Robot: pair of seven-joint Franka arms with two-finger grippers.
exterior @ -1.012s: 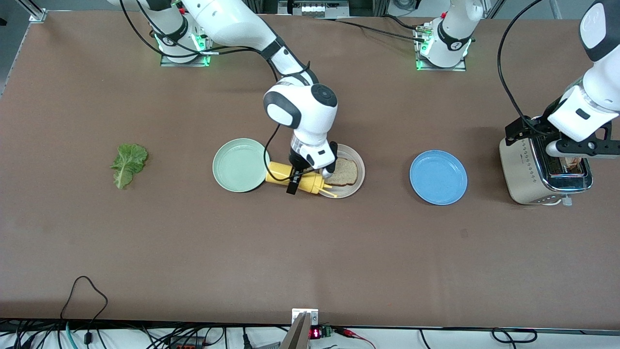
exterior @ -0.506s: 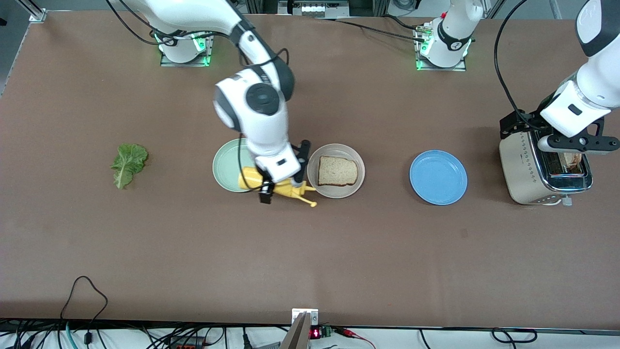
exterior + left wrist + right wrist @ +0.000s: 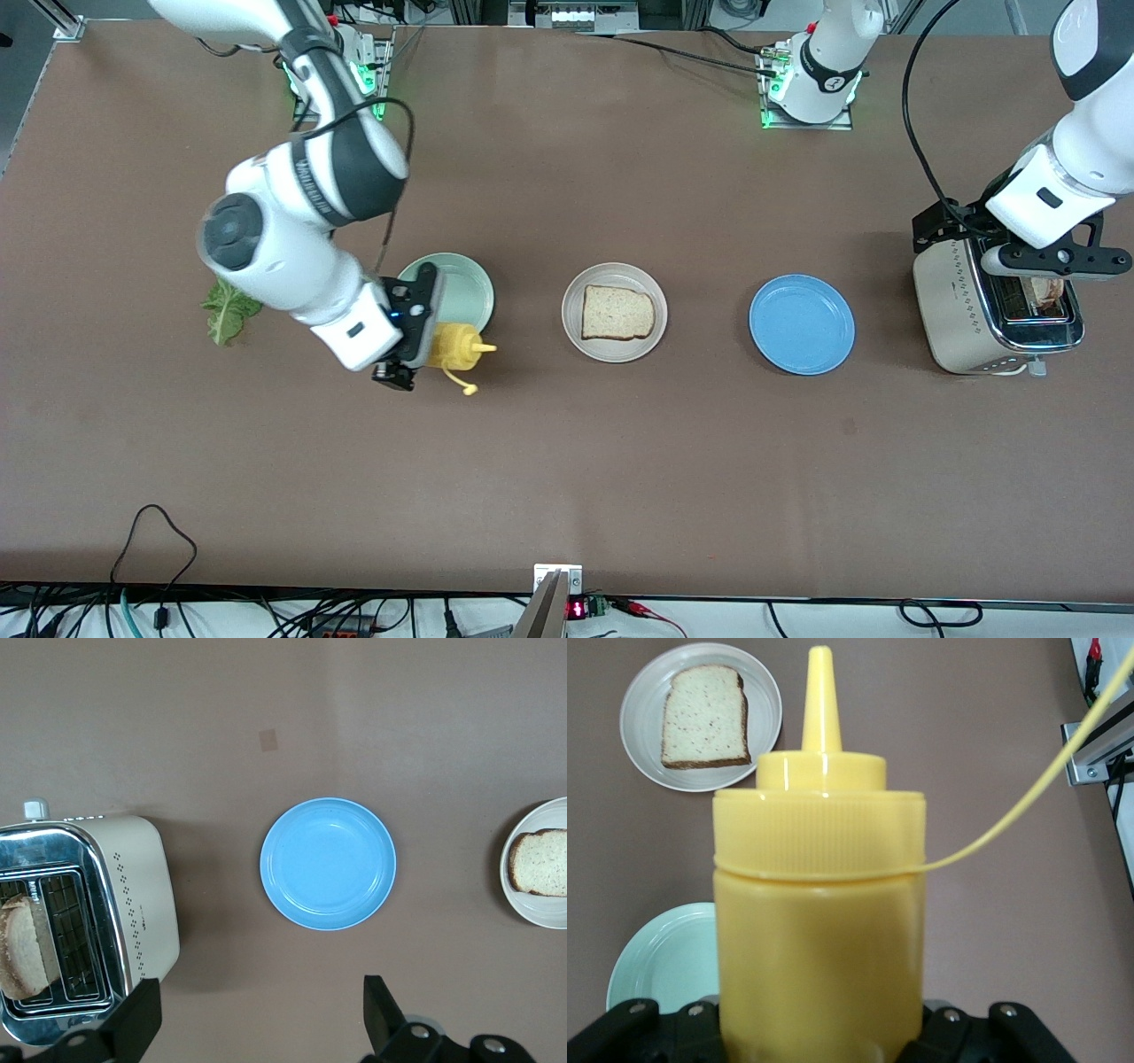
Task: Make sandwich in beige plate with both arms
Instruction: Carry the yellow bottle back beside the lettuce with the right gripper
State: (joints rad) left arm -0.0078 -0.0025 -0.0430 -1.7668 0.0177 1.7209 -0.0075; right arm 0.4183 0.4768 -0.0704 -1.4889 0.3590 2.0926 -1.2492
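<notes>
The right tool is clamped on a yellow bottle, up over the counter by the green plate. One bread slice lies on the beige plate. The left tool hangs over the toaster, its fingers apart.

Surface: broad, matte brown, evenly lit. Nearest edge: tangled black cables, a small red display. Top edge: metal framing, green lights.
</notes>
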